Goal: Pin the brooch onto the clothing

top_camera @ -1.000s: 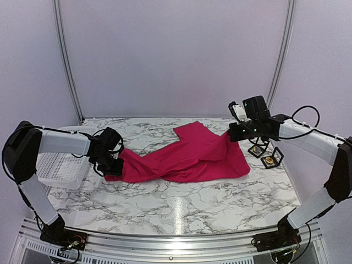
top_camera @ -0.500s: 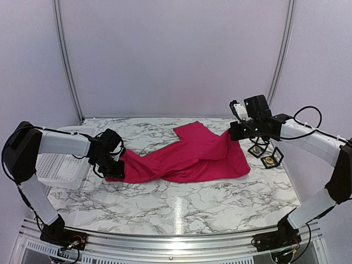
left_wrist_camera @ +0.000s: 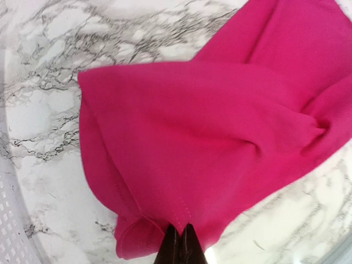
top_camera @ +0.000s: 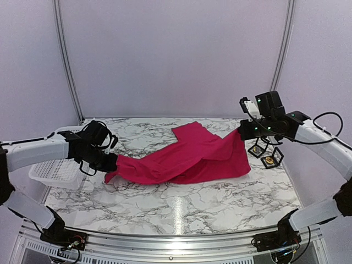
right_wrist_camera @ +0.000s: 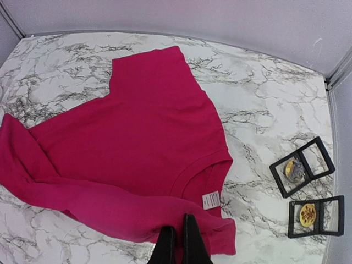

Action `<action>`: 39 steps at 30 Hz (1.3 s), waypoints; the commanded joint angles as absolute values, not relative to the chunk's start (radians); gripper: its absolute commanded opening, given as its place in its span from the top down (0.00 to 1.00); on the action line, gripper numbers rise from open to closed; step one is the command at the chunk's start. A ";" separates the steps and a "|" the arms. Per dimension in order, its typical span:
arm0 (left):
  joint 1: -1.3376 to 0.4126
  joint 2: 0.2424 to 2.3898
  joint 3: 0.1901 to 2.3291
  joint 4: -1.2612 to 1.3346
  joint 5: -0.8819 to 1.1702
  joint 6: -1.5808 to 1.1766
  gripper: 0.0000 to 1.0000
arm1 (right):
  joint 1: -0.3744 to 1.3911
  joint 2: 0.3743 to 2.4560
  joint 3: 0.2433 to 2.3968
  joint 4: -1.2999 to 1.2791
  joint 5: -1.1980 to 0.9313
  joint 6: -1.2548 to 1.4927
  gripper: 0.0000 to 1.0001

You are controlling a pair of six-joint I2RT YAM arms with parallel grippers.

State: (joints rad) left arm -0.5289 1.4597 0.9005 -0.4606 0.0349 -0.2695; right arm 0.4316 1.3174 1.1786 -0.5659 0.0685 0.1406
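Observation:
The crimson-pink T-shirt point(top_camera: 190, 157) is stretched across the marble table between my two grippers. My left gripper point(top_camera: 110, 163) is shut on its hemmed left edge, seen in the left wrist view point(left_wrist_camera: 181, 234) with the shirt point(left_wrist_camera: 220, 121) hanging away from it. My right gripper point(top_camera: 243, 132) is shut on a fold of the shirt near the neckline and holds it raised; it shows in the right wrist view point(right_wrist_camera: 179, 234) just below the white neck label point(right_wrist_camera: 210, 200). Two brooches sit in black frame boxes point(right_wrist_camera: 301, 166) point(right_wrist_camera: 314, 215), also in the top view point(top_camera: 269, 155), right of the shirt.
A white perforated basket point(top_camera: 52, 168) stands at the table's left edge under my left arm. The black frame boxes lie close to the right wall. Grey walls close in the back and sides.
Both grippers have moved outward and upward with the shirt held, the left one to the left, the right one to the right. The shirt is pulled longer and tauter between them.

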 commanded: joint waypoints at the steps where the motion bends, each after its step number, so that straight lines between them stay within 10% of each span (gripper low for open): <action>1: -0.627 1.248 0.863 -0.614 0.044 -0.361 1.00 | 0.428 1.162 1.169 -0.803 -0.014 0.250 1.00; 8: -0.669 0.954 0.777 -0.709 0.031 -0.555 1.00 | 0.501 1.037 1.080 -1.048 -0.287 0.368 1.00; 14: -0.552 1.250 1.009 -0.597 -0.077 -0.330 1.00 | 0.431 1.281 1.228 -0.808 -0.132 0.240 1.00; 25: -0.350 1.866 2.299 -0.567 -0.194 -0.100 1.00 | 0.253 1.953 2.497 -0.605 -0.080 0.123 1.00; 29: -0.349 1.858 2.294 -0.568 -0.145 -0.061 1.00 | 0.253 1.744 2.194 -0.388 -0.113 0.132 1.00; 39: -0.355 1.556 1.525 -0.568 -0.032 -0.139 1.00 | 0.277 1.342 1.333 -0.430 -0.194 0.141 1.00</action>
